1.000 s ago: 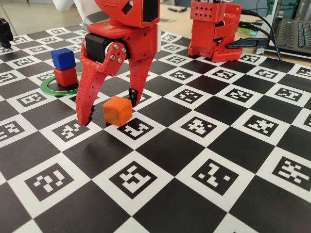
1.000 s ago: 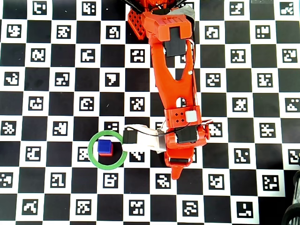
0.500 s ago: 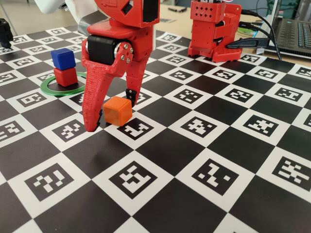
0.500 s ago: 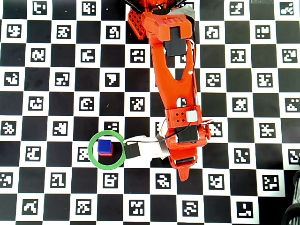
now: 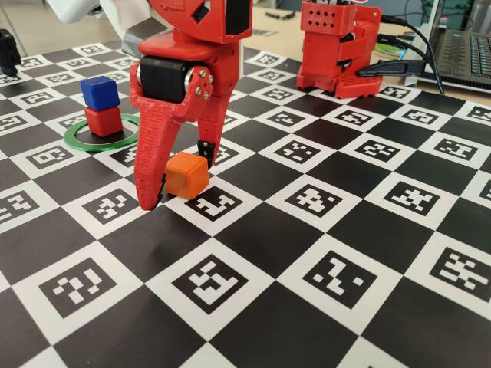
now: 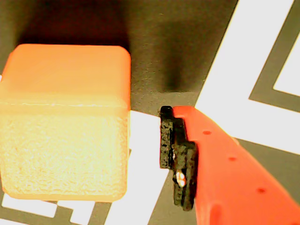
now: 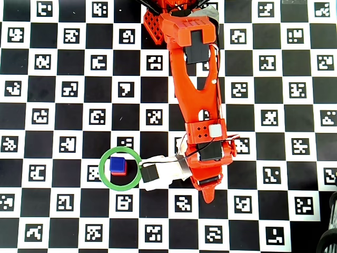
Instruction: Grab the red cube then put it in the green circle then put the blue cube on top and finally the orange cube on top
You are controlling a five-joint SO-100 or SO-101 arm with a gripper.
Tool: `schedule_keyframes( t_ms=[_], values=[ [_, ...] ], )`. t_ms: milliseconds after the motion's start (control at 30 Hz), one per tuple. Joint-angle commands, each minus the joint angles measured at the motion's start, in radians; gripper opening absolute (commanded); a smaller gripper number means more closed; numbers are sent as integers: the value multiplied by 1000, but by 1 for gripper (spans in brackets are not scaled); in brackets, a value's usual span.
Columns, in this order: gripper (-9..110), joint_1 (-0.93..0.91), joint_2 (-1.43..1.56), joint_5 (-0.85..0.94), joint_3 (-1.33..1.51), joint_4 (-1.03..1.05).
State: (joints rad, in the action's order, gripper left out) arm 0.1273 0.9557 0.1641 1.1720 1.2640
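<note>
The orange cube (image 5: 186, 175) rests on the checkered mat between the fingers of my red gripper (image 5: 178, 181). The gripper is open. In the wrist view the orange cube (image 6: 65, 126) fills the left side, and a narrow strip of mat separates it from the black pad (image 6: 168, 140) of the right finger. The other finger is outside that view. At the back left the blue cube (image 5: 100, 92) sits on the red cube (image 5: 103, 120) inside the green circle (image 5: 80, 142). From overhead the blue cube (image 7: 117, 165) sits within the green circle (image 7: 102, 168), and my arm hides the orange cube.
My own red robot base (image 5: 337, 46) stands at the back, with cables and a laptop (image 5: 464, 46) to its right. A black object (image 5: 8, 50) is at the far left edge. The mat (image 5: 322, 268) carries printed marker squares.
The left finger has swung in toward the orange cube, narrowing the gap. The cube and the blue-on-red stack have not moved.
</note>
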Motion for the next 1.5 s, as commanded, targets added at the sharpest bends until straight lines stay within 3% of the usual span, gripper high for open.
schedule_keyframes(
  t_ms=[0, 233, 467, 667, 1067, 1467],
  values=[
    [47, 17, 21, -8, -29, -8],
    [43, 17, 21, -8, -29, -8],
    [19, 17, 18, -6, -29, -5],
    [10, 18, 17, -3, -29, -3],
    [9, -20, 155, -23, -100, 147],
    [9, -291, 314, 71, -281, 460]
  ],
)
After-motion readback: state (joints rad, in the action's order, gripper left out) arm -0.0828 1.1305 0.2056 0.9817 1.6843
